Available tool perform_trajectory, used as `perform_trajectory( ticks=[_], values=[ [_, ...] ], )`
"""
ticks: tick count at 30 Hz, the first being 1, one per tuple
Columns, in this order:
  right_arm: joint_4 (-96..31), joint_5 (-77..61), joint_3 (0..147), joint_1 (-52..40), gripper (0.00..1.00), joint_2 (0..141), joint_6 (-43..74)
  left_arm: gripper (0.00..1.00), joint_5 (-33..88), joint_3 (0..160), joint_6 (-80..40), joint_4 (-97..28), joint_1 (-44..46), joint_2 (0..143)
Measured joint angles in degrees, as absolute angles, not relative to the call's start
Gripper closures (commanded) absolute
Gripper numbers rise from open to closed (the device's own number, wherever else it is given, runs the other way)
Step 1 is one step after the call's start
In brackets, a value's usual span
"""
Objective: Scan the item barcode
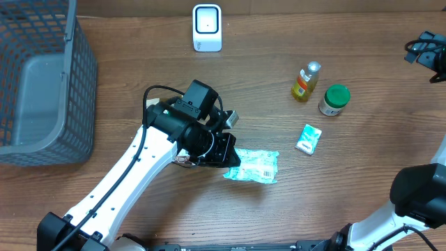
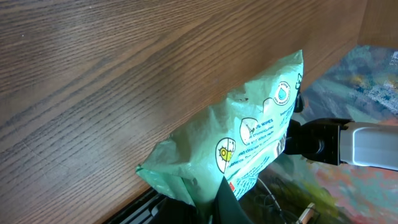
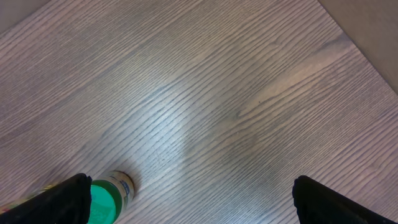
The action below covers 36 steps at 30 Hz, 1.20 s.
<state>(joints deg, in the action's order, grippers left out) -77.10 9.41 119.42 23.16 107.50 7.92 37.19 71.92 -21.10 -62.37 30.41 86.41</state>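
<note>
A pale green wipes packet with printed labels is held up over the table's middle front. My left gripper is shut on its left edge. In the left wrist view the green packet stretches away from my left gripper, whose dark fingers pinch its near end. The packet does not touch the table. A white barcode scanner stands at the back centre. My right gripper hovers at the far right back edge. In its wrist view my right gripper is open with nothing between its fingers.
A grey wire basket fills the back left. At the right stand a yellow bottle and a green-lidded jar, and a small teal packet lies nearby. In the right wrist view the jar shows below, just past my right gripper's left finger.
</note>
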Motion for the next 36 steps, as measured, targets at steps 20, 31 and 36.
perform_trajectory(
  ticks=[20, 31, 36],
  values=[
    [-77.12, 9.43, 119.42, 23.16, 0.0, 107.5, 7.9, 0.96, 36.71, 71.92, -21.1, -61.49, 30.41, 86.43],
    [-77.1, 9.43, 119.42, 23.16, 0.0, 107.5, 7.9, 0.96, 36.49, 71.92, -21.1, -60.4, 30.41, 86.43],
    [-77.08, 9.43, 119.42, 23.16, 0.0, 107.5, 7.9, 0.96, 34.63, 71.92, -21.1, -60.4, 30.41, 86.43]
  ],
)
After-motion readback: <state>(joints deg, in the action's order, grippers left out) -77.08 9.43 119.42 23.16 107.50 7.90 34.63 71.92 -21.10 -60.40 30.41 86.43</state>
